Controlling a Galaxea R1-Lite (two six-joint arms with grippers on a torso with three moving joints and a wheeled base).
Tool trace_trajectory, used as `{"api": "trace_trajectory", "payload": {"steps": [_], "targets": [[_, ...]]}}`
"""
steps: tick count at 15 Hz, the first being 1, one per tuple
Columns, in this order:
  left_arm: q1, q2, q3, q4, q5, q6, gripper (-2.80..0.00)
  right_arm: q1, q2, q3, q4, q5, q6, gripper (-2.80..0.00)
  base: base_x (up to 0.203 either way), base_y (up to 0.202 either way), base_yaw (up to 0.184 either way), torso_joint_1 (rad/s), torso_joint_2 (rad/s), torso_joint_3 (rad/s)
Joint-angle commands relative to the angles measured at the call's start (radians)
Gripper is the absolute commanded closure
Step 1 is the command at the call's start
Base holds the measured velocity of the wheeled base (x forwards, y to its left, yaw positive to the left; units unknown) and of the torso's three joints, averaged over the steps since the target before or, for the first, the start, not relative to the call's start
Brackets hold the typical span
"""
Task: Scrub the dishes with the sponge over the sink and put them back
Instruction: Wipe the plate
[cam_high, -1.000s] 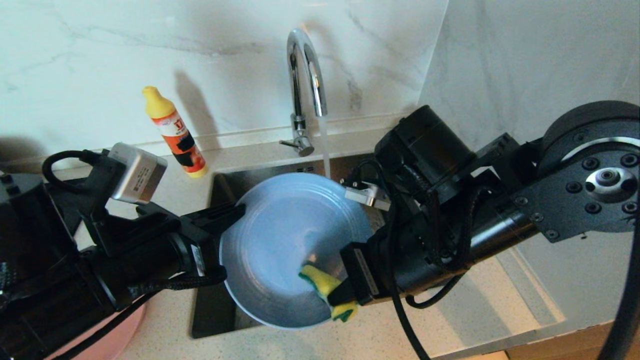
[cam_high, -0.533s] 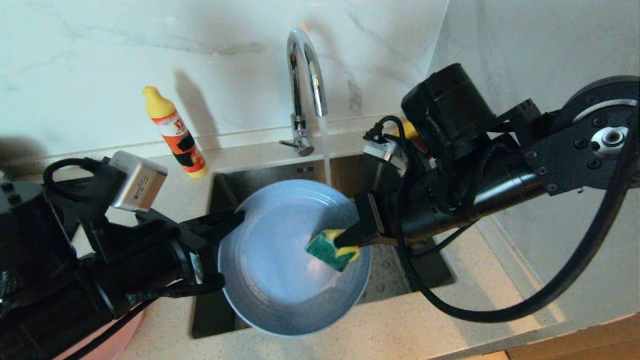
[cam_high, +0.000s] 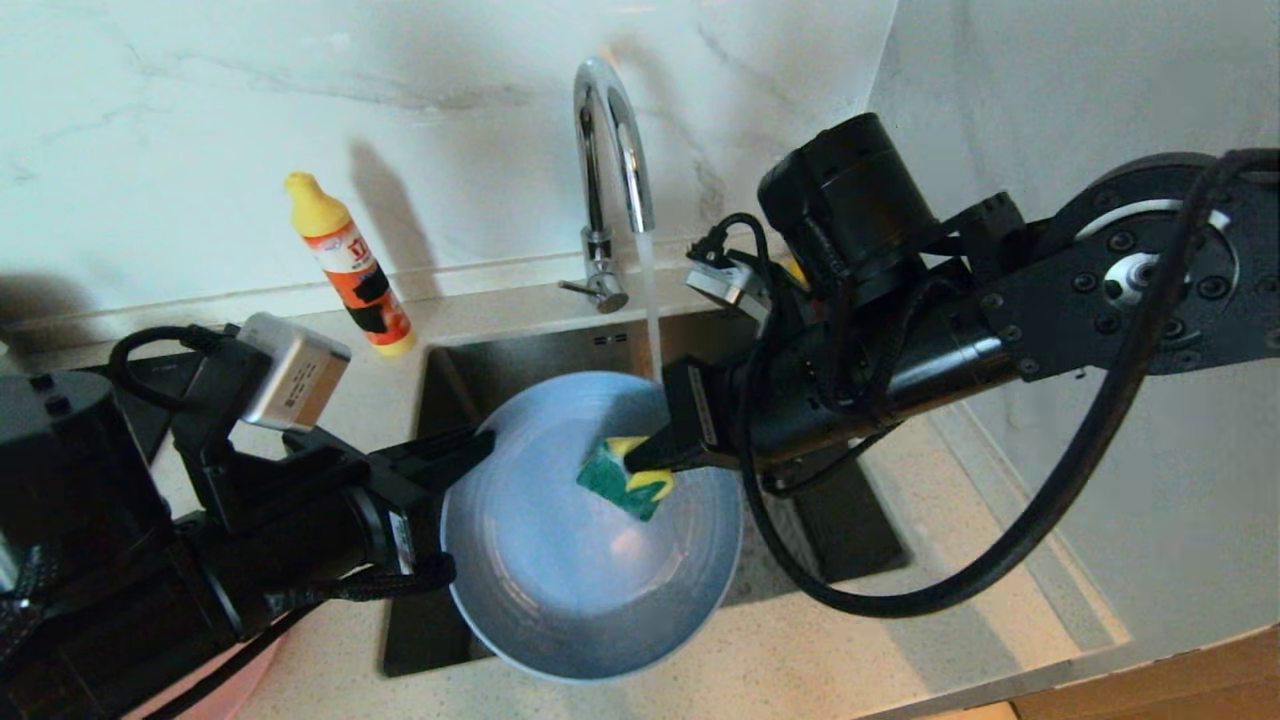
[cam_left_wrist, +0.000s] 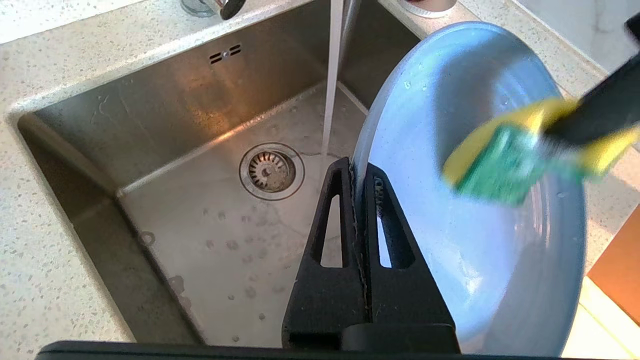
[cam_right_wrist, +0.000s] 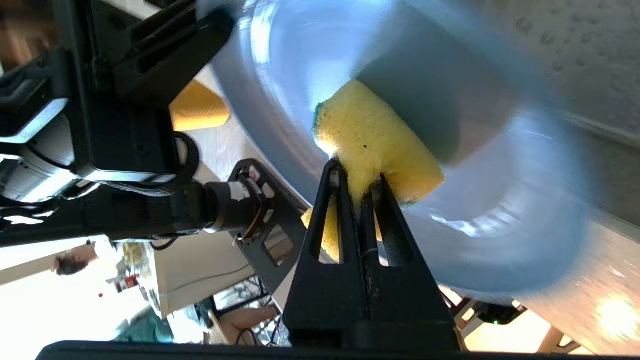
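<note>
The left gripper (cam_high: 470, 447) is clamping the left rim of the light-blue plate (cam_high: 560, 590), holding it tilted over the sink (cam_high: 530, 350), above the front edge. Water is running from the tap (cam_high: 610, 150) just past the plate's far rim. The right gripper (cam_high: 640, 462) is pinching the sponge (cam_high: 618, 482), yellow with a green scouring face, pressing it against the plate's wet, glossy inner surface near the upper middle.
</note>
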Motion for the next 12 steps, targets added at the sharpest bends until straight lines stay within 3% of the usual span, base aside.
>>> {"api": "trace_trajectory", "payload": {"steps": [1,7,12], "targets": [[0.001,0.007,-0.001,-0.005,0.001,0.0,0.0,0.042,0.05,-0.038,0.005,0.001,0.003,0.0,0.0,0.0,0.0,0.0,0.0,0.0],[0.001,0.001,0.002,-0.005,0.002,0.002,0.0,0.132,0.081,-0.058,0.023,-0.001,0.003,0.0,0.0,0.0,0.0,0.0,0.0,0.0],[0.001,-0.007,0.006,-0.005,0.005,0.002,0.0,0.145,0.098,-0.043,0.063,-0.006,0.003,0.0,0.0,0.0,0.0,0.0,0.0,0.0]]}}
